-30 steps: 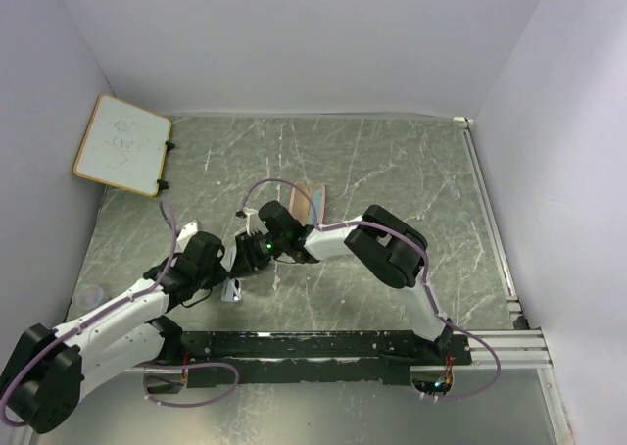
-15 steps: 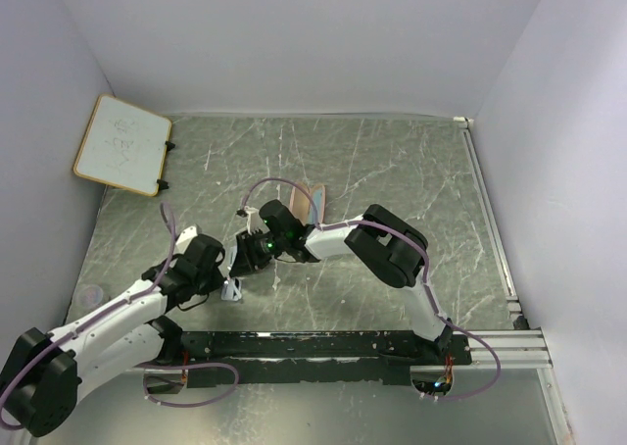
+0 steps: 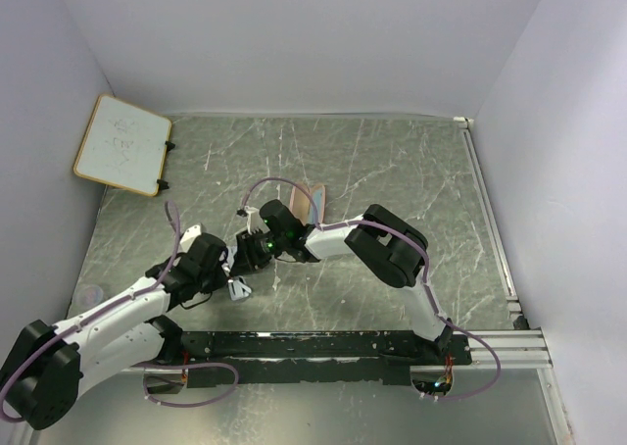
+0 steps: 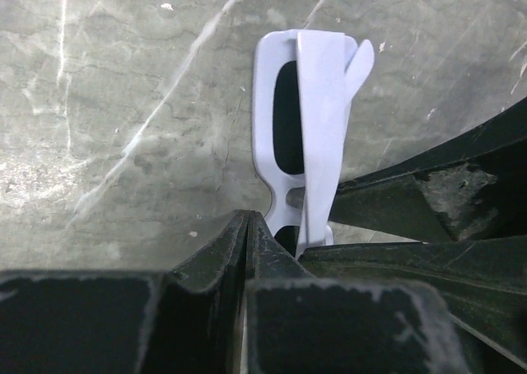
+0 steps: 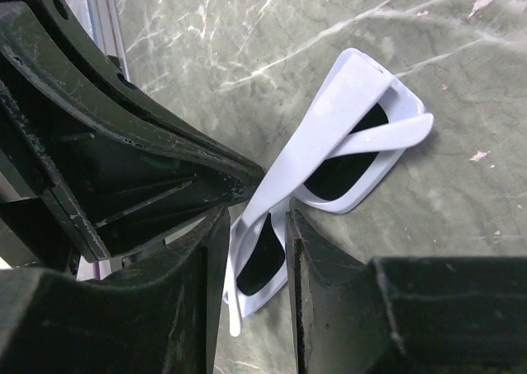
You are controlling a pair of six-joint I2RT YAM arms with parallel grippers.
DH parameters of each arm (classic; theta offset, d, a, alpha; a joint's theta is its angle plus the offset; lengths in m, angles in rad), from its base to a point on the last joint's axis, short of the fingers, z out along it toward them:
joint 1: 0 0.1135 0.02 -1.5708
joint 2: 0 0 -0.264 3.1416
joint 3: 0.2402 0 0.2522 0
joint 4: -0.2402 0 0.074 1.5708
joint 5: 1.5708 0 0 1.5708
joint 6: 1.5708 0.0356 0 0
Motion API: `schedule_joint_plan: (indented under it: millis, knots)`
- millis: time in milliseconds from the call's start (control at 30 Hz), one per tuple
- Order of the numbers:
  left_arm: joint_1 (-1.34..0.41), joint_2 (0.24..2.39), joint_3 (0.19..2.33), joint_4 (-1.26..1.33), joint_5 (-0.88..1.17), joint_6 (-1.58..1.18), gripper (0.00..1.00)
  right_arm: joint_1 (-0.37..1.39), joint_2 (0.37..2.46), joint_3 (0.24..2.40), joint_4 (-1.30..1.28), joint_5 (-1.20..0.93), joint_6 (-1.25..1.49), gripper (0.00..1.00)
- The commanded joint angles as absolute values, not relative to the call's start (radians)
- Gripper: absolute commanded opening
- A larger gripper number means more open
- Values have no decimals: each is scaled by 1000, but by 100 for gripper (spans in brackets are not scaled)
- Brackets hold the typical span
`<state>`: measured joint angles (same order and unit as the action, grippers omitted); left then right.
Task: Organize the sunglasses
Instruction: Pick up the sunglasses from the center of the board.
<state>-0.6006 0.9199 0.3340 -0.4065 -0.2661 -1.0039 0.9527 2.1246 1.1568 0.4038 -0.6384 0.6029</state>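
Evidently the sunglasses (image 5: 346, 119) are lying folded by the table's (image 3: 392, 161) near edge, right gripper (image 5: 255, 219) part open around them, left gripper (image 4: 247, 226) pressing shut alongside; stowing in the case (image 3: 313, 198) is probably remaining.

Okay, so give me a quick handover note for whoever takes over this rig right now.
Left gripper: jaws shut, tips against the sunglasses; a pinch cannot be confirmed.
Right gripper: jaws part open across one lens.
Sunglasses: folded, between the two grippers.
Done: temples folded.
Left to do: probably stow them in the case beyond the right arm.
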Motion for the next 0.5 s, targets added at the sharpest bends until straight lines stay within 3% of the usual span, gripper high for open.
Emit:
schedule_joint_plan:
  millis: [0, 467]
  knots:
    - [-611, 937, 331, -372, -244, -1015, 11, 949, 2108, 1168, 403, -648, 587, 34]
    - [-617, 913, 320, -374, -256, -1028, 11, 951, 2132, 1178, 429, -681, 611, 22]
